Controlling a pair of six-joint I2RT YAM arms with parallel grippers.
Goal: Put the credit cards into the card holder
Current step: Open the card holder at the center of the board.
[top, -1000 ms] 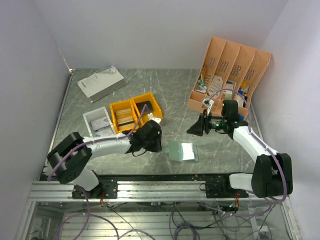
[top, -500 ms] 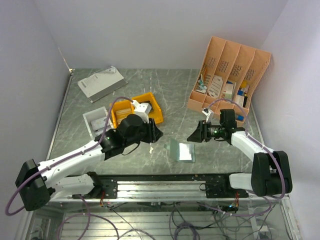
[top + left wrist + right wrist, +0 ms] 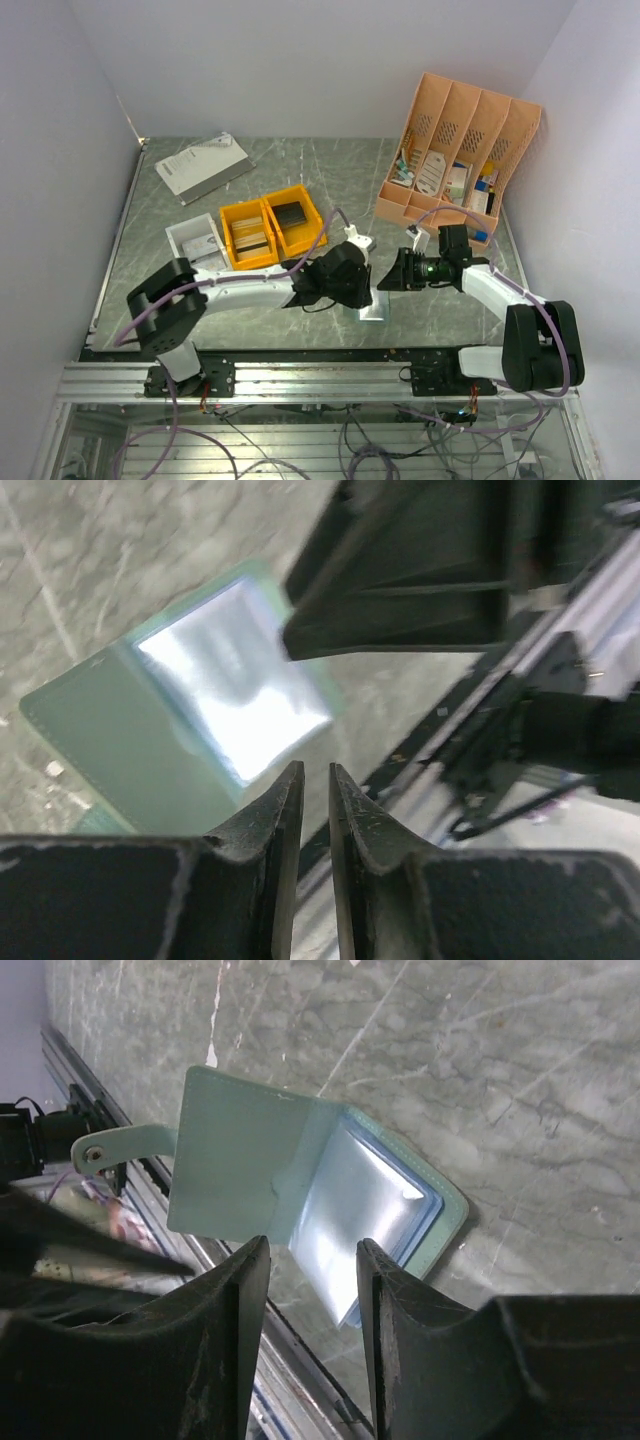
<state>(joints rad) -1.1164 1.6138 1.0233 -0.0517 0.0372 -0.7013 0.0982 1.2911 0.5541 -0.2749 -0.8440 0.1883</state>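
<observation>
The card holder [image 3: 240, 1160] lies open and flat on the table [image 3: 520, 1050], close to the near edge, with both claws crowded over it. From above it is partly hidden, with most of the shiny sleeve side showing. The left claw [image 3: 316, 772] is pinched to a narrow slit with nothing in it that I can see. The right claw [image 3: 312, 1244] stands moderately wide and empty, the holder showing through its gap.

It looks a light, thin, floppy thing — soft cover, glossy clear sleeves [image 3: 375, 1215] (those will be slick). I'd guess it skates on the smooth top at the slightest push, so one claw should press the plain cover down near the fold. For lifting, the outer edge or the snap tab [image 3: 110, 1150] seems the best bite — never the sleeves, which would crease.
</observation>
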